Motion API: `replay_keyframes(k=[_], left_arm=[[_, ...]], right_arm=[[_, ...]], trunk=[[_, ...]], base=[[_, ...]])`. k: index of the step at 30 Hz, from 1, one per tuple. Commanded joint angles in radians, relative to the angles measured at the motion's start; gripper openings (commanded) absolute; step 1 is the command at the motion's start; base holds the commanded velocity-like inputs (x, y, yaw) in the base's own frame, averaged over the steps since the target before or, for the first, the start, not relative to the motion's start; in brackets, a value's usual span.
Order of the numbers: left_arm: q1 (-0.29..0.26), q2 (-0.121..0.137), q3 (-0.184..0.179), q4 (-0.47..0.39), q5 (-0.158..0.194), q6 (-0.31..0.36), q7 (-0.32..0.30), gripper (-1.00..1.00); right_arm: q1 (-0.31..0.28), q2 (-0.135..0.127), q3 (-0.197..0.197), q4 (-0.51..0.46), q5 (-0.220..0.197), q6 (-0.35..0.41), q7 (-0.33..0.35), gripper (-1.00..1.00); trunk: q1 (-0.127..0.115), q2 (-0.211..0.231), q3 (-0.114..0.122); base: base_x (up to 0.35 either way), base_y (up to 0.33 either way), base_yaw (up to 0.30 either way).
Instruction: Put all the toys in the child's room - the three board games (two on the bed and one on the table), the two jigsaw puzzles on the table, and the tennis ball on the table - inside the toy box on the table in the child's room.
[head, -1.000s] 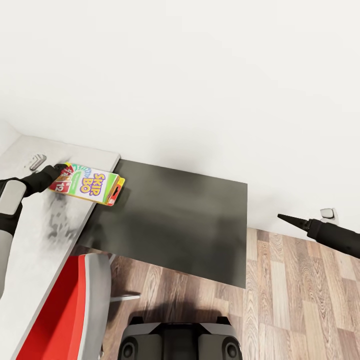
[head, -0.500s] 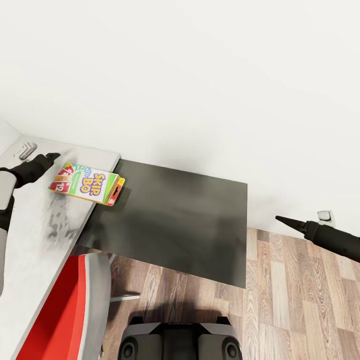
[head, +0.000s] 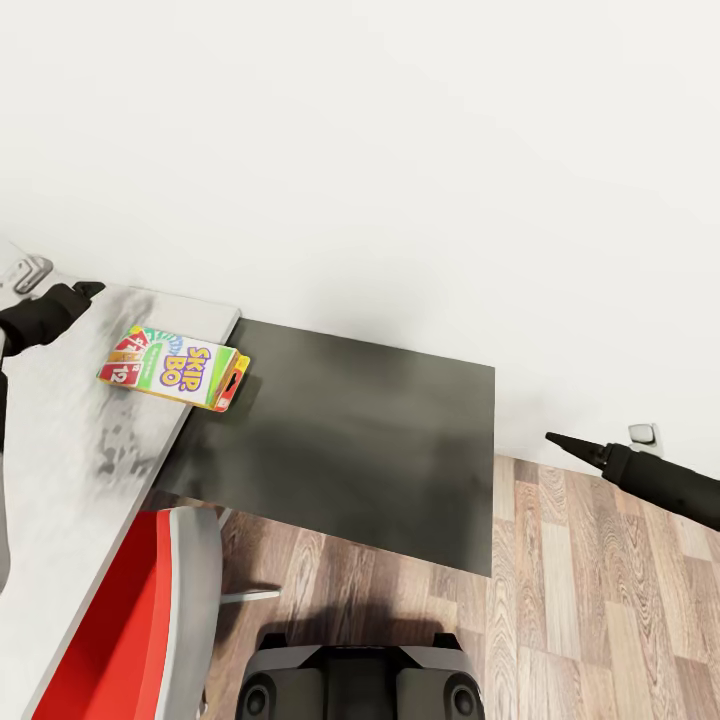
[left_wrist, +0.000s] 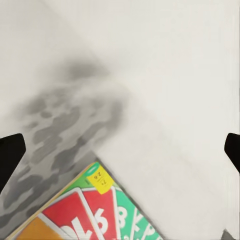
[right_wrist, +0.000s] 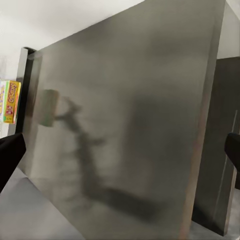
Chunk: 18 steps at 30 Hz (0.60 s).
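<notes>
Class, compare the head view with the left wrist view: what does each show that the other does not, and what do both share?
Head view: the dark grey table top, the wood-plank floor, a red chair, the right hand, the left hand and the whole Skip-Bo game box.
Left wrist view: a close look at the box's printed cards.
Both: the pale table top with the game box lying on it.

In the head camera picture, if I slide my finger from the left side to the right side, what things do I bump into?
Left gripper → Skip-Bo board game on the table → dark grey table top → right gripper.
</notes>
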Motion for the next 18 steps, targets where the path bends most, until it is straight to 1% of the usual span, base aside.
replay_keyframes(k=[1, 8, 10, 11, 13, 14, 18], left_arm=[[-0.002, -0.001, 0.002, -0.009, 0.011, 0.008, 0.013, 1.00], [-0.007, -0.003, 0.005, -0.039, 0.020, 0.015, 0.025, 1.00], [-0.008, -0.004, 0.006, -0.052, 0.031, 0.018, 0.028, 1.00], [-0.008, -0.004, 0.006, -0.052, 0.031, 0.018, 0.028, 1.00], [-0.008, -0.005, 0.010, -0.062, 0.045, 0.021, 0.031, 1.00], [-0.008, -0.005, 0.010, -0.062, 0.045, 0.021, 0.031, 1.00], [-0.009, -0.007, 0.024, -0.070, 0.068, 0.042, 0.033, 1.00]], right_arm=[[-0.001, 0.001, -0.001, 0.000, 0.005, 0.005, 0.007, 1.00], [-0.001, 0.002, -0.002, -0.001, 0.005, 0.005, 0.007, 1.00], [-0.001, 0.003, -0.004, -0.002, 0.005, 0.005, 0.007, 1.00], [-0.001, 0.003, -0.004, -0.002, 0.005, 0.005, 0.007, 1.00], [-0.001, 0.003, -0.004, -0.005, 0.005, 0.005, 0.009, 1.00], [-0.001, 0.003, -0.004, -0.005, 0.005, 0.005, 0.009, 1.00], [-0.001, 0.003, -0.001, -0.007, 0.005, 0.005, 0.010, 1.00]], trunk=[[0.001, -0.002, -0.001], [0.001, -0.002, -0.001], [0.001, -0.002, -0.001], [0.001, -0.002, -0.001], [0.001, -0.002, -0.001], [0.001, -0.002, -0.001], [0.001, -0.002, -0.001]], base=[[0.000, 0.000, 0.000], [0.000, 0.000, 0.000], [0.000, 0.000, 0.000], [0.000, 0.000, 0.000], [0.000, 0.000, 0.000], [0.000, 0.000, 0.000], [0.000, 0.000, 0.000]])
